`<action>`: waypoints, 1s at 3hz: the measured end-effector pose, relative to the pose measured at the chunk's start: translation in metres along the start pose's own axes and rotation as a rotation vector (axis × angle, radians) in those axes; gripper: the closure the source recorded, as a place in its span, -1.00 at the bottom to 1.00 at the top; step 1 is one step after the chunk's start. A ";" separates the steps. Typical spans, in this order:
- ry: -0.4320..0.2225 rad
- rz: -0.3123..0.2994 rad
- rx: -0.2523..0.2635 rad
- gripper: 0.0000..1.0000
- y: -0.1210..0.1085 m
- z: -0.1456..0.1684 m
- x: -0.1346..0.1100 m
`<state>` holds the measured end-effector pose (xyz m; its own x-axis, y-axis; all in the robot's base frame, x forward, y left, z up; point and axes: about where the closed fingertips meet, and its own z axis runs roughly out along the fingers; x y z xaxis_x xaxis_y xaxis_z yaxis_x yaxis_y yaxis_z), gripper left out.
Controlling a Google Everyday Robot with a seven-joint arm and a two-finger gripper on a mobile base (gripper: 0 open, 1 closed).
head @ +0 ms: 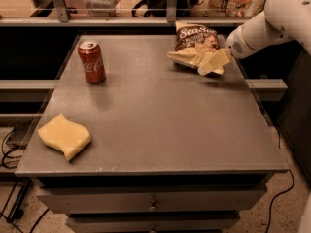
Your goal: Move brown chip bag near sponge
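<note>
End effector at the brown chip bag, far right of the table

The pale-yellow end effector (212,64) sits at the far right of the table, against the near-right edge of the crinkly brown chip bag (193,41), overlapping its tan lower part; whether it is clenched on the bag or released cannot be told. The white robot arm (265,25) reaches in from the right edge of the scene. The bag, dark brown on top with white "Sea Salt" script, lies at the far edge of the flat grey table (160,125). A red soda can (91,62) stands upright at the far left, well apart from the bag. The flat pale-yellow sponge with wavy edges (64,136) lies at the near left corner, well apart from the bag.
</note>
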<state>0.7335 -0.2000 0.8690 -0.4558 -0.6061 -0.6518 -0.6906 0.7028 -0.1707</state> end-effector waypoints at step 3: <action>-0.002 -0.019 -0.012 0.51 0.010 0.012 -0.019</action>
<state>0.7422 -0.1767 0.8705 -0.4417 -0.6186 -0.6498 -0.7056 0.6869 -0.1743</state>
